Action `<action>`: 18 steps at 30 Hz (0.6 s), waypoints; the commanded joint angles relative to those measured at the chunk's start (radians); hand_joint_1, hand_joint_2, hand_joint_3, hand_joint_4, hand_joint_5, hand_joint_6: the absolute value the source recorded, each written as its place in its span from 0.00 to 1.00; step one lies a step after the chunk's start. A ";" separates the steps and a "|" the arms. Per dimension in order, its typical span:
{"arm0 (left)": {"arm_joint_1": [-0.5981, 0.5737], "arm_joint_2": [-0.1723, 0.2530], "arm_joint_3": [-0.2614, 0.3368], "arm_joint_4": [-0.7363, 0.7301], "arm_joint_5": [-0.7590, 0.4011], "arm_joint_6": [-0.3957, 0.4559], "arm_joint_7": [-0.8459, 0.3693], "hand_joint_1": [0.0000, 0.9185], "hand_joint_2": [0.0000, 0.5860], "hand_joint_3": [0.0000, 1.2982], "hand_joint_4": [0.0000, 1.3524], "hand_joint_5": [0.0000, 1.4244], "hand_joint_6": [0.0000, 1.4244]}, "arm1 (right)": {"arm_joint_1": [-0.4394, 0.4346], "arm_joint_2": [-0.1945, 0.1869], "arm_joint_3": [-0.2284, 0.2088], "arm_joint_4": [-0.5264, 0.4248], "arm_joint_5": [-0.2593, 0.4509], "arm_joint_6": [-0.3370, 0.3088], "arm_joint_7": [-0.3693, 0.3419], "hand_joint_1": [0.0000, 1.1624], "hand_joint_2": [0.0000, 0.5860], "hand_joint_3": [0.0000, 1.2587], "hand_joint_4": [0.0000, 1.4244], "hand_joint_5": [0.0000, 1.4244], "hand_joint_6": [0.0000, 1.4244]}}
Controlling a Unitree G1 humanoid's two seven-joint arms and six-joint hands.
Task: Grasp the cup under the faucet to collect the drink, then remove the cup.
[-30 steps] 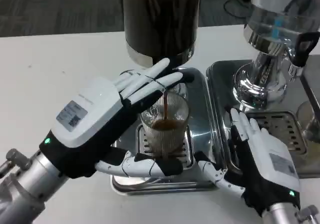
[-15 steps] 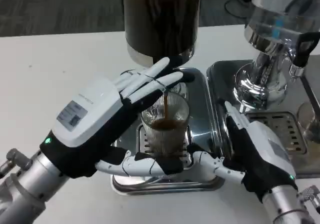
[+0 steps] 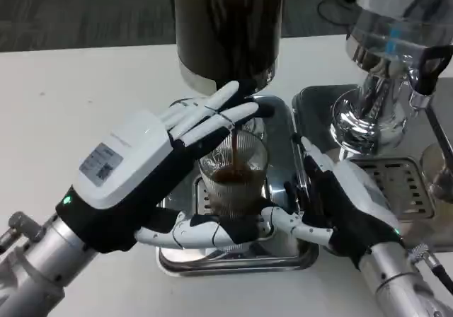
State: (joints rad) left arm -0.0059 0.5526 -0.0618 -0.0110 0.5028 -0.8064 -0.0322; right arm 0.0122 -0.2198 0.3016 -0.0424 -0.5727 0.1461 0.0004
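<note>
White-backed and broad, the left hand (image 3: 152, 172) reaches in from the lower left with its fingers stretched over the rim of the cup (image 3: 233, 179) towards the faucet, while its thumb lies low across the front of the cup's base; whether it truly grips the glass I cannot tell. The right hand (image 3: 340, 204) sits just right of the cup, fingers spread, thumb pointing left towards the cup's foot, holding nothing. The cup itself is a ribbed clear glass (roughly half full of dark drink) standing upright on the grille of a steel drip tray (image 3: 287, 143), with a thin dark stream falling into it from above. Behind it rises the dark dispenser (image 3: 226, 27). To the right stands a second, chrome-based dispenser (image 3: 386, 55) on its own tray (image 3: 417, 189), on the white table (image 3: 85, 90).
</note>
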 commanded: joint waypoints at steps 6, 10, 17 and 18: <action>0.039 0.020 -0.018 -0.005 0.028 -0.001 -0.026 0.00 0.26 0.14 0.02 0.19 0.15 | -0.030 0.007 -0.001 0.021 0.033 -0.026 0.003 0.40 0.34 0.00 0.00 0.00 0.00; 0.039 0.020 -0.011 -0.005 0.027 0.005 -0.022 0.00 0.26 0.14 0.01 0.19 0.14 | -0.050 0.013 -0.002 0.039 0.044 -0.025 0.001 0.39 0.35 0.00 0.00 0.00 0.00; 0.063 0.011 0.034 -0.022 0.047 0.046 0.026 0.00 0.27 0.09 0.00 0.12 0.07 | -0.064 -0.007 0.038 0.044 -0.019 -0.047 -0.024 0.39 0.35 0.00 0.00 0.00 0.00; 0.066 0.012 0.044 -0.024 0.050 0.050 0.037 0.00 0.27 0.06 0.00 0.09 0.03 | -0.062 0.002 0.031 0.051 -0.002 -0.047 -0.019 0.39 0.35 0.00 0.00 0.00 0.00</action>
State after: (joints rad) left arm 0.0307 0.5525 -0.0253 -0.0388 0.5233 -0.7752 0.0118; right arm -0.0408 -0.2182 0.3346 -0.0005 -0.5844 0.1157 -0.0137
